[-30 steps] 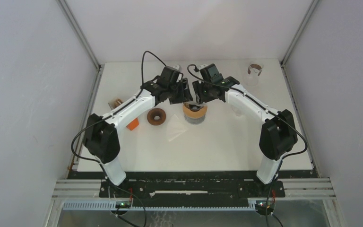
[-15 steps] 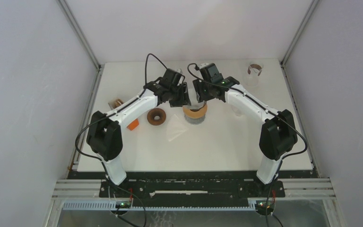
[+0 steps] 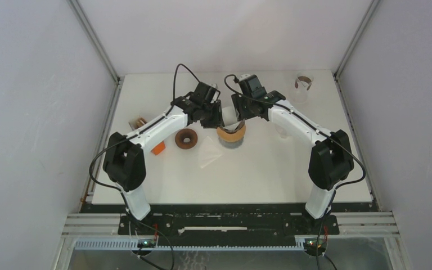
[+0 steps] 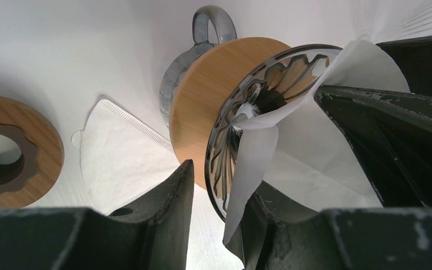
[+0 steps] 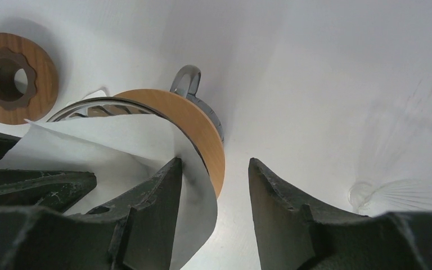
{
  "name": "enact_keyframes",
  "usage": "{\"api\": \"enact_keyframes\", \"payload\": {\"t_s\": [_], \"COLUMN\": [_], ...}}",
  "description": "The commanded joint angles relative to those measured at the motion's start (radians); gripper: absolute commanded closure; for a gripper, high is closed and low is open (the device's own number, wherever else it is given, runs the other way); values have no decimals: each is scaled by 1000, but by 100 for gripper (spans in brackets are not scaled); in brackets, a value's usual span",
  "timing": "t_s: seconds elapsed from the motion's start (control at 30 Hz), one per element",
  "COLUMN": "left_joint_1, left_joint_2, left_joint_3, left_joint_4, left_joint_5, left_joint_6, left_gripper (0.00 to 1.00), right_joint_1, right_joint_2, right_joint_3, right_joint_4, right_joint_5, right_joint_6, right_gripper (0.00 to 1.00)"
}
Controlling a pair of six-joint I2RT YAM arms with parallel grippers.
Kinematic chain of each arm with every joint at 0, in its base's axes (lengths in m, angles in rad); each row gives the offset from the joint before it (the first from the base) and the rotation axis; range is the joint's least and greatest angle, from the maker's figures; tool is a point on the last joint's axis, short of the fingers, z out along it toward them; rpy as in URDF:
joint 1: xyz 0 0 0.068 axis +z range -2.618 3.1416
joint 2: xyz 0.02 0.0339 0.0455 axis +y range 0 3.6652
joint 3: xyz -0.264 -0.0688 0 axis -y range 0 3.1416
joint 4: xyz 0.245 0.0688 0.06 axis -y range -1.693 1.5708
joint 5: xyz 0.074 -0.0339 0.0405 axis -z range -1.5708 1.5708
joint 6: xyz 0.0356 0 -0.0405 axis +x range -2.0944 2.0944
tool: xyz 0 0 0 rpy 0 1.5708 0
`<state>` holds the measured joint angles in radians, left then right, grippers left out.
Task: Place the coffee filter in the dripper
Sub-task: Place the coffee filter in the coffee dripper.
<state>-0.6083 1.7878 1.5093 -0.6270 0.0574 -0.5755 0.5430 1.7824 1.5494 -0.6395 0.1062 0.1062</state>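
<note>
White paper coffee filter is sitting partly inside the wood-collared glass dripper; right claw is gaping open, bracing its wall, left claw is straddling the rim, likely to seat it. Whether it grips, I cannot tell.

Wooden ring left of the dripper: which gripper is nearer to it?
Left. The left gripper is at the dripper's rim, just beyond the wooden ring; the right gripper is across the dripper.

Wooden ring, spare filter near dripper
</note>
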Motion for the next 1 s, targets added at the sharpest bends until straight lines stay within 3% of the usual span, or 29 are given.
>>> {"api": "enact_keyframes", "payload": {"t_s": [0.0,0.2,0.3,0.37,0.63,0.97], "left_joint_1": [-1,-2,-2,-2,-2,-2], "left_joint_2": [0,5,5,4,-5,-15], "left_joint_3": [67,72,69,67,58,42], "left_joint_4": [-31,-18,-10,-3,11,12], "left_joint_5": [14,18,18,19,14,12], "left_joint_6": [27,19,15,10,2,3], "left_gripper": [62,62,62,62,62,63], "right_joint_1": [-3,-5,-5,-3,-3,-7], "right_joint_2": [-5,8,22,28,67,94], "right_joint_3": [23,39,50,50,50,55], "right_joint_4": [25,3,-18,-23,-22,-32], "right_joint_5": [-63,-198,-224,-228,-217,-65], "right_joint_6": [-21,-45,-59,-62,-74,-63], "right_gripper": [44,43,28,25,24,25]}}
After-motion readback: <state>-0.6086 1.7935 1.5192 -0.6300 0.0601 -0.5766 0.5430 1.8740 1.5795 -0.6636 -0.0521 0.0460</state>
